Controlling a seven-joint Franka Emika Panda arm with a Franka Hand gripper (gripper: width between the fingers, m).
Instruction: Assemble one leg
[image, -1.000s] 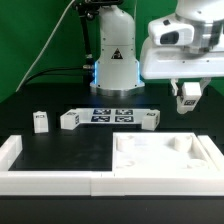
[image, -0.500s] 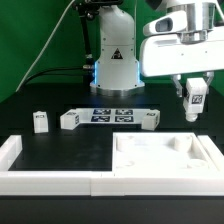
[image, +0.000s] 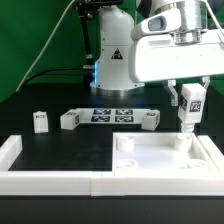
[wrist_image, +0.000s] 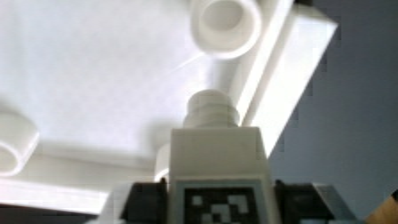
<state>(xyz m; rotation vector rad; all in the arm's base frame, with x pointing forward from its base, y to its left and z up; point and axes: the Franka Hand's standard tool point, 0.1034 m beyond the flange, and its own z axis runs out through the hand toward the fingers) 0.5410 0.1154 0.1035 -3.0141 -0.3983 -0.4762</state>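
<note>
Panel (image: 150, 165), big and white with raised rims, lies closest, and just over its far corner socket (image: 186, 143) on the exterior view's right hangs the leg (image: 190, 110), peg down, held by the gripper (image: 190, 98) with its jaws clenched on the sides. I think the peg is not lined up with the round hole yet, so it could bump the rim, jam, or twist in the jaws. Farther back, three spare legs (image: 68, 120) and the marker board (image: 110, 114) lie in a row, two of the legs right against the board's ends.

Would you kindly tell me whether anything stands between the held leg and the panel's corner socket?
Nothing visible does: the leg, in the end effector, hangs above the panel, the nearest socket bare.
</note>
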